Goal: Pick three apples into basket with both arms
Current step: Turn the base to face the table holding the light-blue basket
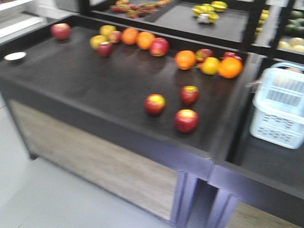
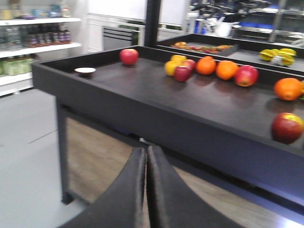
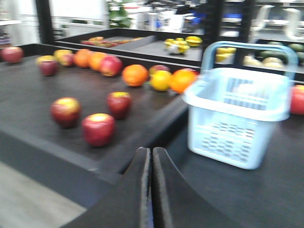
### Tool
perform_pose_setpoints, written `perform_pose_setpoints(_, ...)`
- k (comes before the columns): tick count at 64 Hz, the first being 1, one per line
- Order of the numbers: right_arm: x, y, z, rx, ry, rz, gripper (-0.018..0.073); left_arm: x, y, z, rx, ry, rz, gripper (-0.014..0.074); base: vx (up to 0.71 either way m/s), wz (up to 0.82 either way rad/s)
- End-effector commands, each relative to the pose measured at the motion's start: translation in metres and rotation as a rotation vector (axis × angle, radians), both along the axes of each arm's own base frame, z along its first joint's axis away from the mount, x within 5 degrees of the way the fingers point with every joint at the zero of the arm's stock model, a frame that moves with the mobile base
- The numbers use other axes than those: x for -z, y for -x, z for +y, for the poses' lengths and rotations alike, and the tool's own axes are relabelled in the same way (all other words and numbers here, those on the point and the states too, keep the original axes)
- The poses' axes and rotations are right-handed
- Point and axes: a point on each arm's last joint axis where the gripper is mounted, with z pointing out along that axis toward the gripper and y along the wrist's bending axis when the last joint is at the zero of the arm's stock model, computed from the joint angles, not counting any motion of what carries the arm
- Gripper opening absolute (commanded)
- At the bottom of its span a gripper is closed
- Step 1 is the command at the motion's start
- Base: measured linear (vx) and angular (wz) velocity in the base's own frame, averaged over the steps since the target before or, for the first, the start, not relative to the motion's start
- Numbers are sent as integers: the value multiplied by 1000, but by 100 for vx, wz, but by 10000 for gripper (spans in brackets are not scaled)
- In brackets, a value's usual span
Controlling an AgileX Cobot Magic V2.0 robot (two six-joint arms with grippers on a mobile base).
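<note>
— Dark display table [image 1: 95, 80] fills the front view, doesn't it? Where is the fruit we want?
— Right of centre, on its near part: the left apple [image 1: 155, 104], the upper apple [image 1: 189, 95] and the lowest apple [image 1: 186, 120]. They lie close together, none touching, and each is red with a yellow top. The basket [image 1: 280, 107] stands upright at the right edge of the frame, on the next, lower surface, apart from them.
— Anything else on the table?
— Some oranges [image 1: 185, 60] along the far rim, and a white dish [image 1: 14, 56] at the left edge.
— And the left wrist view?
— At the bottom centre the left gripper [image 2: 146, 151] points forward, its fingers pressed flat together with nothing between them. It is in front of the table's side, a little higher than the top. One of the three apples sits at the right edge. In the upper left, bottles [image 2: 45, 34] line store shelves; their labels are too blurred to read.
— The right wrist view?
— The right gripper [image 3: 151, 151] stands at the bottom centre, fingers likewise pressed together and empty. The three apples lie in the left half. The basket is right of centre, pale blue, with a handle raised.
</note>
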Motion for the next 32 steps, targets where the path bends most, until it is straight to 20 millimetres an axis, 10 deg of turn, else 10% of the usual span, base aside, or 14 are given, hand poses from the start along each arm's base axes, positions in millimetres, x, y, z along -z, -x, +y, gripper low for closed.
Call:
perform_pose_setpoints(1,-2,0,0,6,19,-67,-4,1,0,0,2,6,-63,-6,12,-59)
perform_pose_setpoints(32,-2,0,0,6,19,-67,-4,1,0,0,2,6,-63,-6,11,-55)
